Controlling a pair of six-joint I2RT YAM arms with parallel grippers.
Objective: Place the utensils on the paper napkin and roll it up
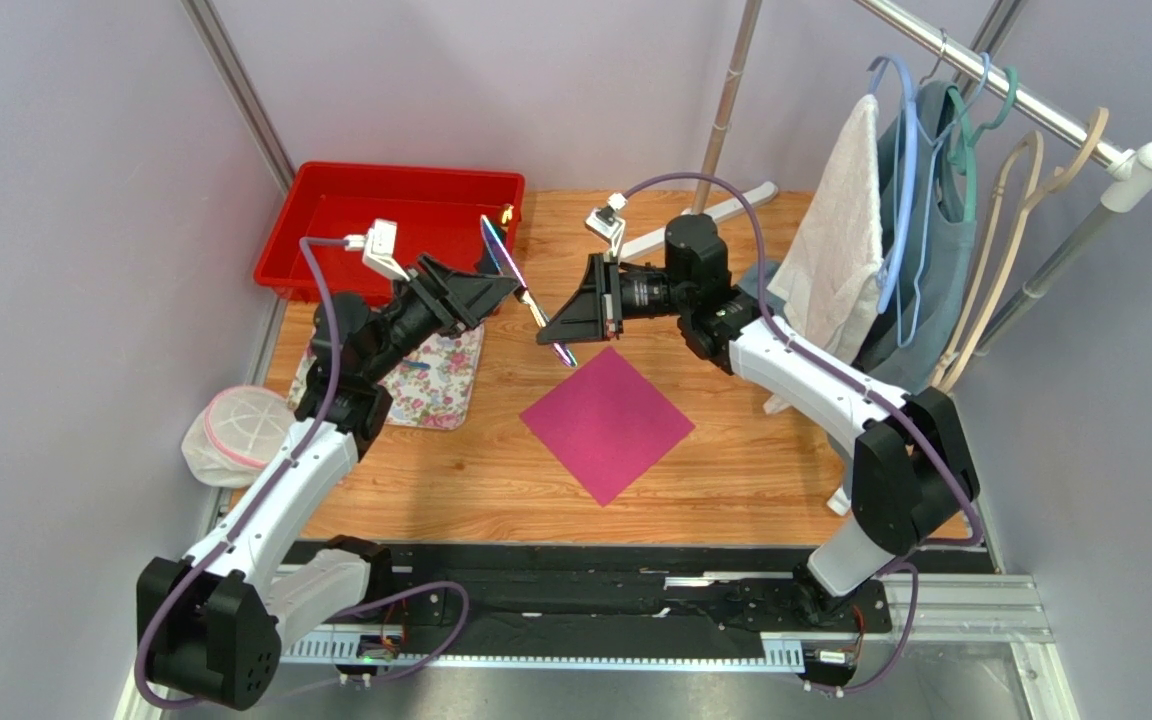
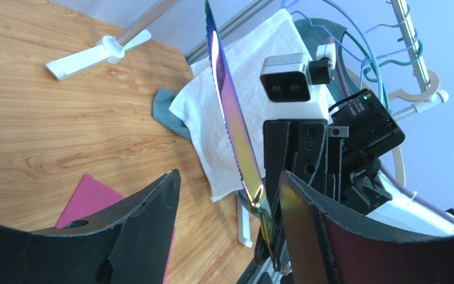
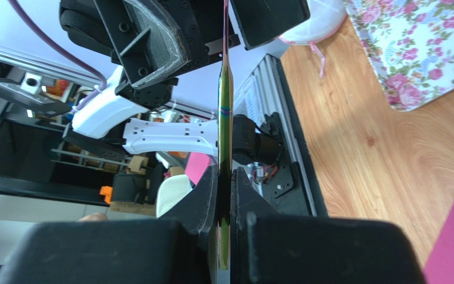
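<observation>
An iridescent purplish knife hangs in the air between my two grippers, above the table behind the magenta paper napkin. The napkin lies flat on the wood, turned like a diamond. My right gripper is shut on the knife's handle; in the right wrist view its jaws pinch the knife edge-on. My left gripper is open. In the left wrist view the knife runs up between its spread jaws, close to the right finger. No other utensil shows clearly.
A red bin stands at the back left. A floral cloth lies left of the napkin, and a white mesh pouch hangs off the table's left edge. A clothes rack with hangers and a white towel stands at the right.
</observation>
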